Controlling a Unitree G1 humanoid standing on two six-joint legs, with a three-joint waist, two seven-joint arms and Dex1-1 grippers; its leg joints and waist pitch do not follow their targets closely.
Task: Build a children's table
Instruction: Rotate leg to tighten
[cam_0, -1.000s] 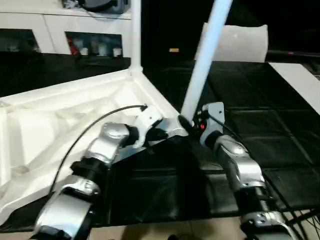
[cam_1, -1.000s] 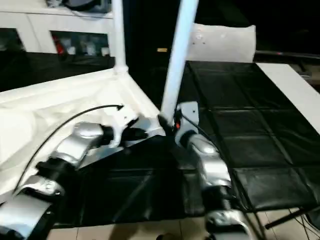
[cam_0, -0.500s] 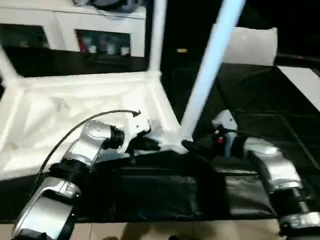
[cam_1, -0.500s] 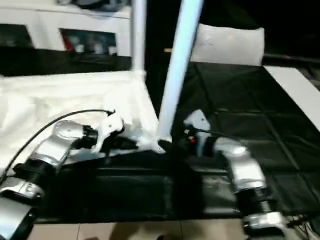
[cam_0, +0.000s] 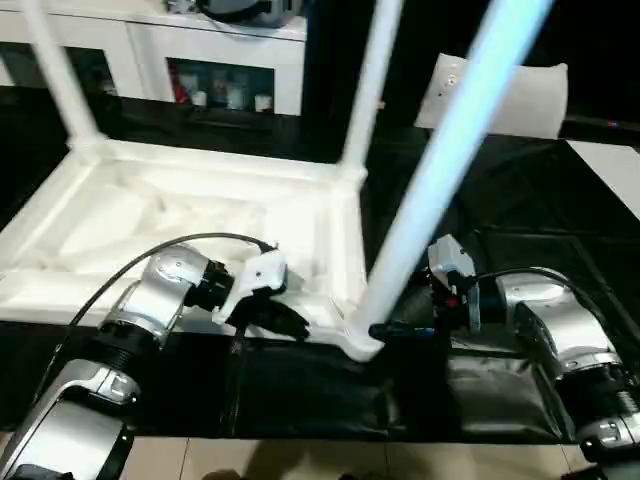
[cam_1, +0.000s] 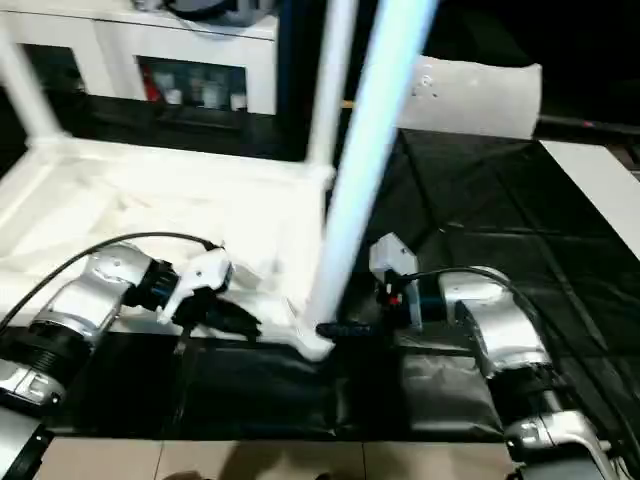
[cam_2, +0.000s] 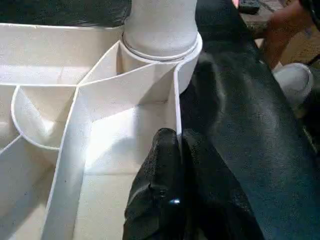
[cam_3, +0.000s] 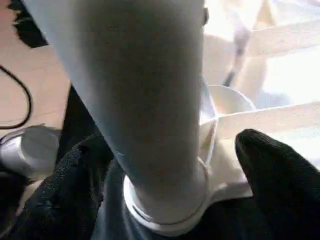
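Note:
The white tabletop (cam_0: 180, 215) lies upside down on a black mat, ribs up. Three white legs stand in its corner sockets: far left (cam_0: 58, 80), far right (cam_0: 368, 95) and near right (cam_0: 440, 190). My left gripper (cam_0: 290, 322) is at the near rim beside the near right corner. In the left wrist view the left gripper (cam_2: 175, 137) is shut on the thin rim wall (cam_2: 176, 107), just short of the socket. My right gripper (cam_0: 395, 328) reaches in from the right at the near right leg's base. In the right wrist view the right gripper (cam_3: 167, 145) stands open, a finger on each side of the leg (cam_3: 145, 90).
A white cabinet (cam_0: 220, 60) with dark compartments runs along the back. A white pillow-like slab (cam_0: 525, 95) stands at the back right and a white board (cam_0: 612, 170) at the right edge. Black mat (cam_0: 520, 250) covers the work table around the tabletop. A person's arm (cam_2: 282, 27) shows in the left wrist view.
The tabletop has turned clockwise, so more of the tabletop and a far left leg now show. My right forearm has come round to the leg's right side, with its gripper opened around the base.

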